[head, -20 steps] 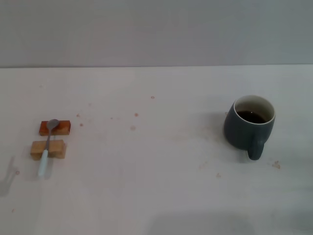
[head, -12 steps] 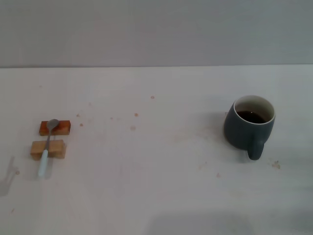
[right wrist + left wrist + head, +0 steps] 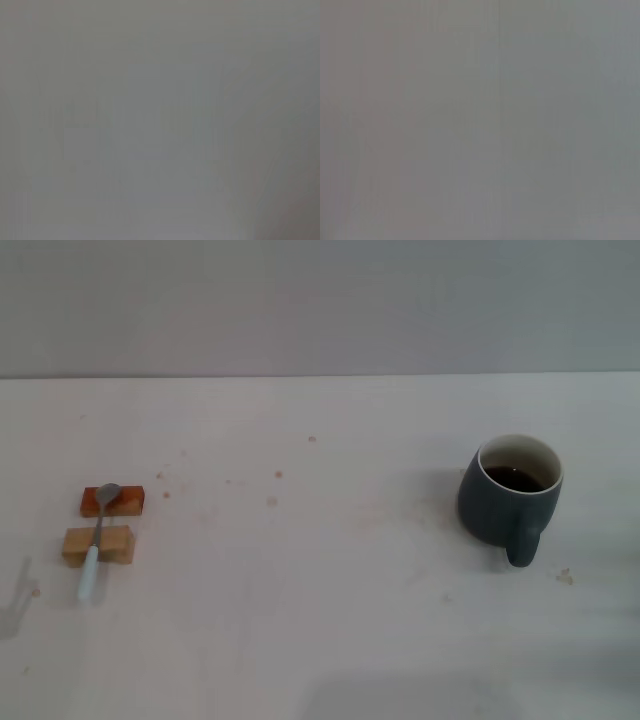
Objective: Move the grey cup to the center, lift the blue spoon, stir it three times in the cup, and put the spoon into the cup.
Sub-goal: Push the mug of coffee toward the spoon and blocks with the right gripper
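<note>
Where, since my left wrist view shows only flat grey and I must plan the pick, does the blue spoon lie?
Observer: In the head view the blue spoon lies on the left of the table. Its bowl rests on a reddish wooden block, its neck crosses a pale wooden block, and its handle end points toward the robot.
Operator: And the vessel it stirs in?
Observer: The grey cup stands upright on the right, not yet central, with its loop handle toward the robot.
Operator: Is it empty?
Observer: No, dark liquid sits inside.
</note>
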